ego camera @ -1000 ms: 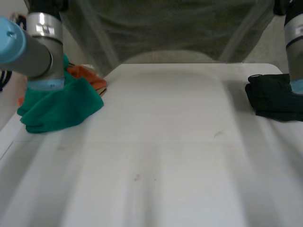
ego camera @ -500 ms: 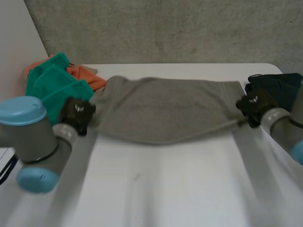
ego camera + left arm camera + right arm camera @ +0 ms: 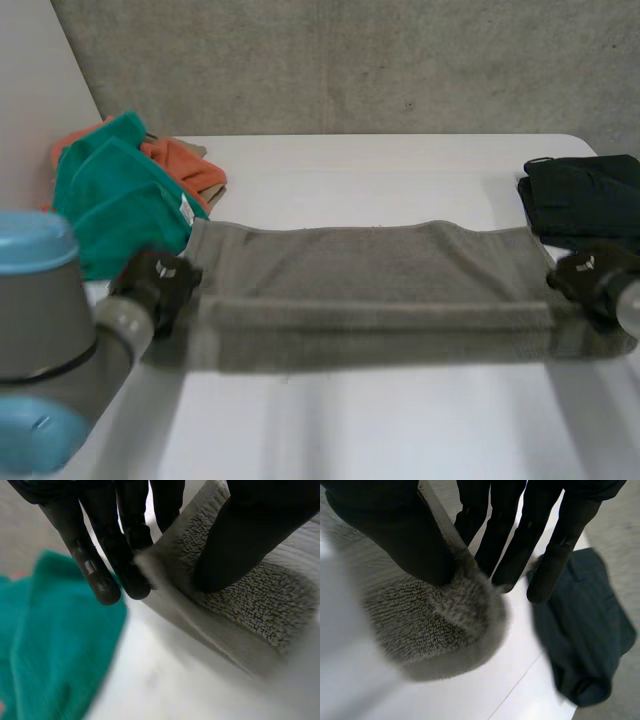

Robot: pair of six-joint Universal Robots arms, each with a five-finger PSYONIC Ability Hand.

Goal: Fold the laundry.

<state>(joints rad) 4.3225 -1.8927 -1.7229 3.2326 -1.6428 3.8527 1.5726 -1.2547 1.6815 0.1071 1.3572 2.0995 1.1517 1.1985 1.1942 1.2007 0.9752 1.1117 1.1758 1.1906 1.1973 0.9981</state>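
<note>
Towel, grey, spans the white table side to side, stretched between both hands. The left hand pinches its left end, thumb on top and fingers beneath. The right hand pinches the right end likewise. The near edge seems lifted, though blur leaves that uncertain. A green cloth and orange cloth lie beyond the left hand, a dark garment beyond the right.

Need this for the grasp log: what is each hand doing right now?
Left hand: shut on the grey towel, pinching one end.
Right hand: shut on the towel's other end.
</note>
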